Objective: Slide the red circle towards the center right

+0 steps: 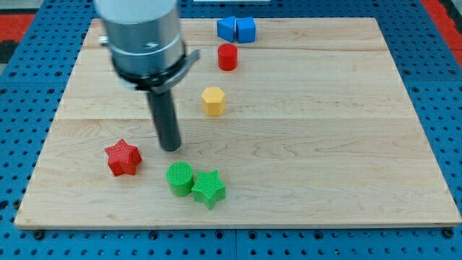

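Note:
The red circle (228, 56) is a short red cylinder near the view's top, just left of centre, below two blue blocks. My tip (171, 148) rests on the board in the lower left part, far below and to the left of the red circle. The tip stands just up and right of the red star (122, 157) and above the green circle (180, 178). It touches no block.
Two blue blocks (237, 29) sit side by side at the top edge. A yellow hexagon (214, 101) lies between the tip and the red circle. A green star (208, 188) touches the green circle. The wooden board (346, 144) lies on a blue pegboard.

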### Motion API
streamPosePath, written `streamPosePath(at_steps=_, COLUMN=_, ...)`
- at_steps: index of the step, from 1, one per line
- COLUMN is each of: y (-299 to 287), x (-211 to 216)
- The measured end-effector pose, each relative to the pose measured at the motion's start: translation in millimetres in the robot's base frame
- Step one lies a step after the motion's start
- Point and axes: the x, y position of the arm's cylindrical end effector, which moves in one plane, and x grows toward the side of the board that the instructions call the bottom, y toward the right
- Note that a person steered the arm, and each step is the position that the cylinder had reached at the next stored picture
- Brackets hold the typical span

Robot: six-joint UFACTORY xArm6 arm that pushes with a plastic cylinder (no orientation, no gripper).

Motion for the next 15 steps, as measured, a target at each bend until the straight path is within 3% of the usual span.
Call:
streamPosePath(at_steps=3, y=16, x=40)
streamPosePath(at_steps=7, y=1, x=14)
streamPosePath(at_steps=11, y=1, x=-101)
streamPosePath(at_steps=12, y=-7, x=-158)
streamPosePath(at_steps=13, y=27, x=-205)
streamPosePath(at_steps=14, y=106, x=-207)
streamPosePath(at_steps=15, y=140, x=-207)
